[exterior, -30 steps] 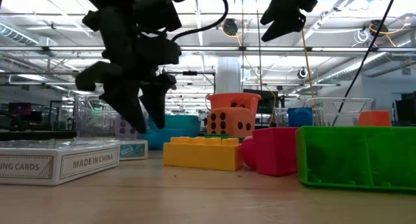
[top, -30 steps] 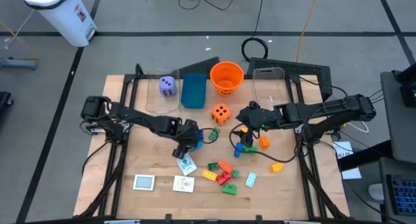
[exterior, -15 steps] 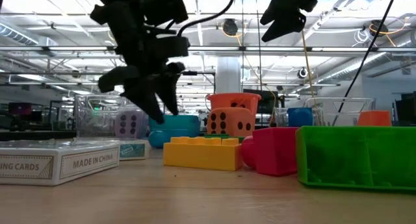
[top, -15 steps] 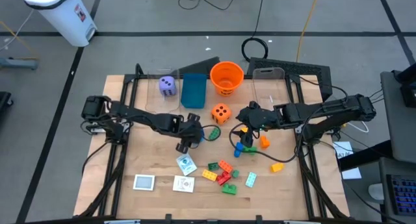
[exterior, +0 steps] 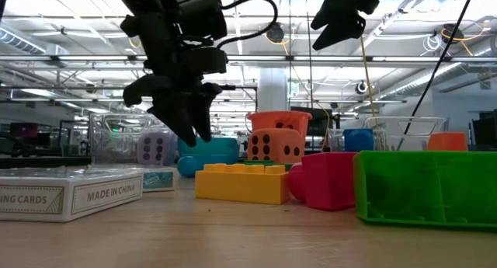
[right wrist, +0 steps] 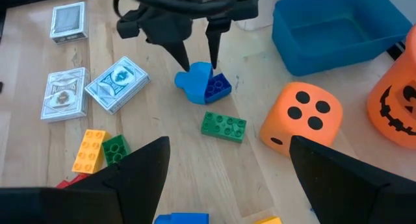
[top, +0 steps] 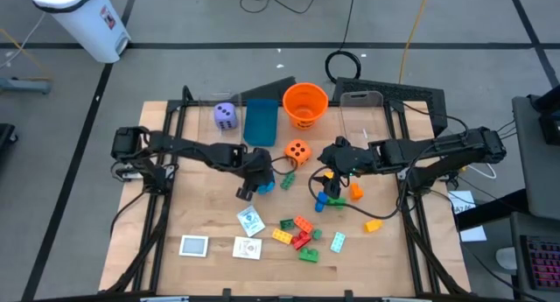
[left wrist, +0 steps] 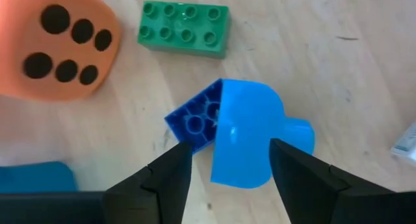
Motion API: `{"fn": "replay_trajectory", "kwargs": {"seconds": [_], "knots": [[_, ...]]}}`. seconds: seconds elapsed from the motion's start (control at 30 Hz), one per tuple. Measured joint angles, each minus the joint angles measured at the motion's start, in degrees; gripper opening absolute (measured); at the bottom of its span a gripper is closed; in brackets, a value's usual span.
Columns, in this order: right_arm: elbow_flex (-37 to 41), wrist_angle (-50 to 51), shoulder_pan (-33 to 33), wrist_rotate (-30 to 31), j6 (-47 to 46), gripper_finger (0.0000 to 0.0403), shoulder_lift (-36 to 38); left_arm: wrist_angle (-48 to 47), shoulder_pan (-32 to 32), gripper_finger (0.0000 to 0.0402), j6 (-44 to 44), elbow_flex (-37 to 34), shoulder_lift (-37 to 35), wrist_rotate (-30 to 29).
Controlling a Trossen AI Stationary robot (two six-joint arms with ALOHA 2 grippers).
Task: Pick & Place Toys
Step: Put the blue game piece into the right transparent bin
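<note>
Left gripper hangs over the blue brick piece just beside the orange die, on the side away from the orange bucket; fingers spread, one on each side of the piece, nothing pinched. Wrist view: the blue piece lies on bare table, a green brick just beyond it, apart from it, the orange die near both. Right gripper sits on the other side of the orange die, above a small cluster of blue, orange and yellow bricks; fingers spread wide, empty. Open wood lies between the orange die and the loose brick heap toward the table's near edge; more bare wood toward the left arm's base. Three card packs lie near that edge, farther from the die than the left gripper. Purple die stands in a clear bin at the far edge, next to the teal box, which is next to the bucket. Low view: the nearest card pack reads "MADE IN CHINA" and "ING CARDS" on its side. A yellow brick, a red piece and a green brick crowd that foreground.
</note>
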State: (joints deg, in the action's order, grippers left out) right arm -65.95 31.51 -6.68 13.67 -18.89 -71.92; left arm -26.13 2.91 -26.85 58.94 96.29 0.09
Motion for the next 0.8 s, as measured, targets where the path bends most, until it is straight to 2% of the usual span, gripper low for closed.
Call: {"fn": "replay_trajectory", "kwargs": {"seconds": [0.37, 0.8], "knots": [[0.0, 0.02, 0.0, 0.0, 0.06, 0.0308, 0.0, -1.44, 2.86, 0.0207, 1.96, -0.02, 0.13, 6.47], [0.0, 0.2, 0.0, -0.15, -0.98, 0.0308, 0.02, 0.51, 4.97, 0.0166, 10.28, 0.17, 4.13, 12.64]]}}
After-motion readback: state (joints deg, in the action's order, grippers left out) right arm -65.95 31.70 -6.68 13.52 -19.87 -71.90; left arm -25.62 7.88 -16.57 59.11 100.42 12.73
